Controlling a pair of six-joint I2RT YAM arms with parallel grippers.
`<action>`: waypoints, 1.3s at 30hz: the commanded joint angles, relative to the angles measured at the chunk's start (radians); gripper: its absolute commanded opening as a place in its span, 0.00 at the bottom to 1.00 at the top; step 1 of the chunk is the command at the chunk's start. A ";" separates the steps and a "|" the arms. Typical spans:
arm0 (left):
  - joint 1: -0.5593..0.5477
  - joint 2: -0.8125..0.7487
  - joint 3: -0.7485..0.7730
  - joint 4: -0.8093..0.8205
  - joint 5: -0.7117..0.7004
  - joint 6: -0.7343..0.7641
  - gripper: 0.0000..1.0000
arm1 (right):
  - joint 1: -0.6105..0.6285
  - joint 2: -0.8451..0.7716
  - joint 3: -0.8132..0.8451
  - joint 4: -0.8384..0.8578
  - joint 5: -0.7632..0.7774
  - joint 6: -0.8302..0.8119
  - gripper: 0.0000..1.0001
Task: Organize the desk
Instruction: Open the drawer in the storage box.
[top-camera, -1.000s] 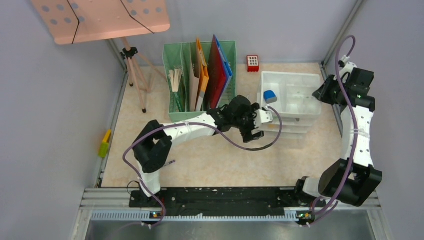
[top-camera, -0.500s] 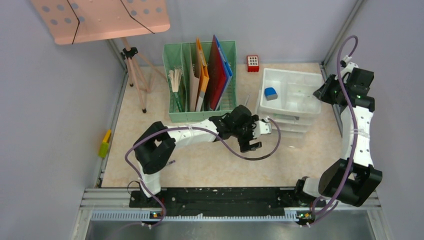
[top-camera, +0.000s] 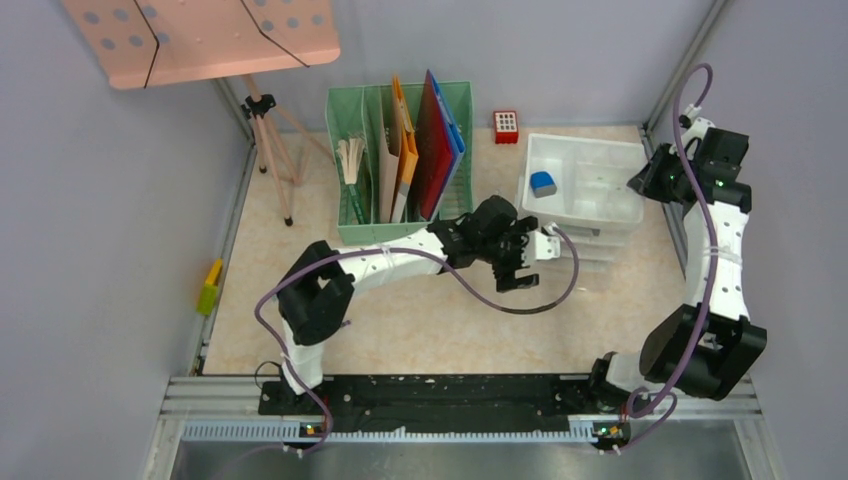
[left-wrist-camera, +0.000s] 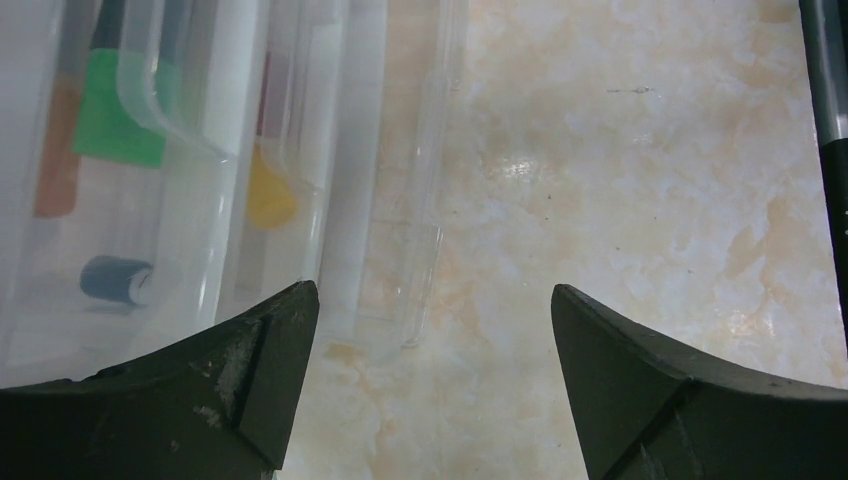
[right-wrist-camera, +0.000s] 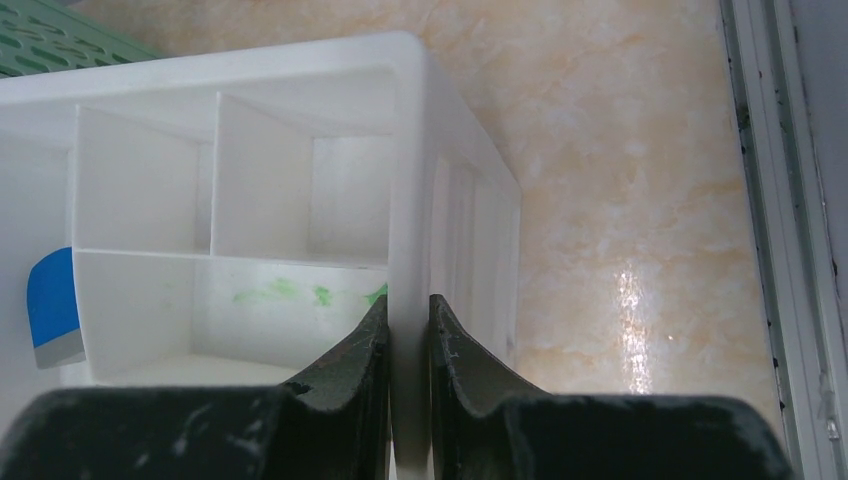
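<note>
Right gripper (right-wrist-camera: 410, 312) clenched on the tray (right-wrist-camera: 300, 60) wall; left gripper (left-wrist-camera: 430, 300) released.
The right wrist alone shows fingers pinching the tray's right wall and green smears (right-wrist-camera: 280, 292) inside; the left wrist alone shows coloured bits (left-wrist-camera: 120, 110) through the clear drawers (left-wrist-camera: 190, 200), its jaws spread over the desk (left-wrist-camera: 620, 200). From above, the beige desk fills the space between grey walls (top-camera: 100, 250): tray with eraser (top-camera: 542, 184) near the back right corner, rack (top-camera: 345, 110) at the back edge, stand (top-camera: 200, 40) back left.

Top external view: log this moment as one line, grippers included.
left gripper: open, empty, above desk by clear drawers | right gripper: shut on white tray wall | blue eraser: in white tray
</note>
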 joint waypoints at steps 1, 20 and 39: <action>-0.027 0.046 0.056 -0.029 0.036 0.052 0.92 | -0.006 0.021 0.047 -0.012 -0.009 0.016 0.00; -0.030 0.196 0.132 -0.044 -0.021 0.148 0.93 | -0.006 0.012 0.027 -0.015 -0.035 0.002 0.00; -0.069 0.137 0.083 -0.095 0.090 0.040 0.90 | -0.007 0.013 0.024 0.061 0.030 0.042 0.00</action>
